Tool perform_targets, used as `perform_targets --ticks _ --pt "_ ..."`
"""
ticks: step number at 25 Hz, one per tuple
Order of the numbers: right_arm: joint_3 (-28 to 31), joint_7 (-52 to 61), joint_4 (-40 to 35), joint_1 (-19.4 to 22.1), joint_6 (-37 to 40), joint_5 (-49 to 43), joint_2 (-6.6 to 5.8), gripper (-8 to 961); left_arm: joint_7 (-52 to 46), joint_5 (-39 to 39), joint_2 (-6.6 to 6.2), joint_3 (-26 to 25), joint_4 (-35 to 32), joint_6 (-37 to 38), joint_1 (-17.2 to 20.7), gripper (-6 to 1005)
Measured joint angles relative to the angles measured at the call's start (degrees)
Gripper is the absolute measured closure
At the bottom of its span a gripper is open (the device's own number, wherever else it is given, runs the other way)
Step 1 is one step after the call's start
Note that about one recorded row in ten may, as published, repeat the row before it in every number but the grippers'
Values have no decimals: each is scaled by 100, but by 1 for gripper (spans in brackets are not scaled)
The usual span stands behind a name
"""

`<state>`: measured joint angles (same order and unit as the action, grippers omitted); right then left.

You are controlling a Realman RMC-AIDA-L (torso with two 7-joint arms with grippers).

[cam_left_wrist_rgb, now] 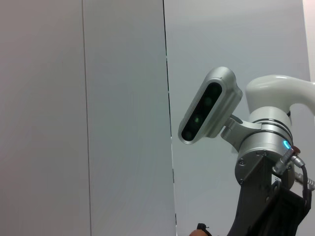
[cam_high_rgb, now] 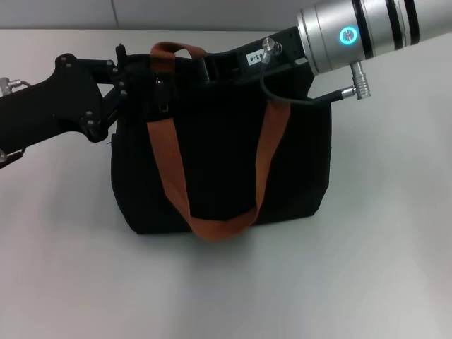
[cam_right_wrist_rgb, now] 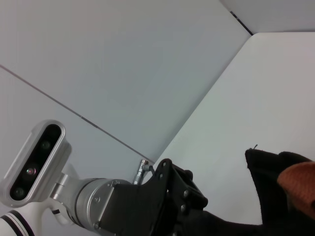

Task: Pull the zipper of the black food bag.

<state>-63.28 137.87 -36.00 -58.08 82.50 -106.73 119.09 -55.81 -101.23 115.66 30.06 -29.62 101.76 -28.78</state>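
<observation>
The black food bag (cam_high_rgb: 219,155) stands upright on the white table, in the middle of the head view. One orange-brown strap (cam_high_rgb: 166,162) hangs down its front and the other (cam_high_rgb: 176,49) loops above the top edge. A small silver zipper tab (cam_high_rgb: 164,106) hangs near the top left. My left gripper (cam_high_rgb: 126,69) is at the bag's top left corner. My right gripper (cam_high_rgb: 205,67) reaches in from the upper right to the top edge, by the upper strap. The right wrist view shows the bag's corner (cam_right_wrist_rgb: 268,191), a bit of strap (cam_right_wrist_rgb: 300,184) and the left gripper (cam_right_wrist_rgb: 172,196).
The white table (cam_high_rgb: 226,282) runs to a grey wall (cam_high_rgb: 141,14) behind the bag. The left wrist view shows the wall (cam_left_wrist_rgb: 98,98), the right arm's wrist (cam_left_wrist_rgb: 261,147) and its camera (cam_left_wrist_rgb: 209,105).
</observation>
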Motion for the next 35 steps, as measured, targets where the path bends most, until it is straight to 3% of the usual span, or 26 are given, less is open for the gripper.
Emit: perform_targets --ticks 5,35 --pt "0 -59 -31 19 -1 0 5 942 0 0 0 0 0 5 8 959" --pt "-98 213 -439 154 -119 -293 8 955 50 -4 -9 -124 0 77 86 949"
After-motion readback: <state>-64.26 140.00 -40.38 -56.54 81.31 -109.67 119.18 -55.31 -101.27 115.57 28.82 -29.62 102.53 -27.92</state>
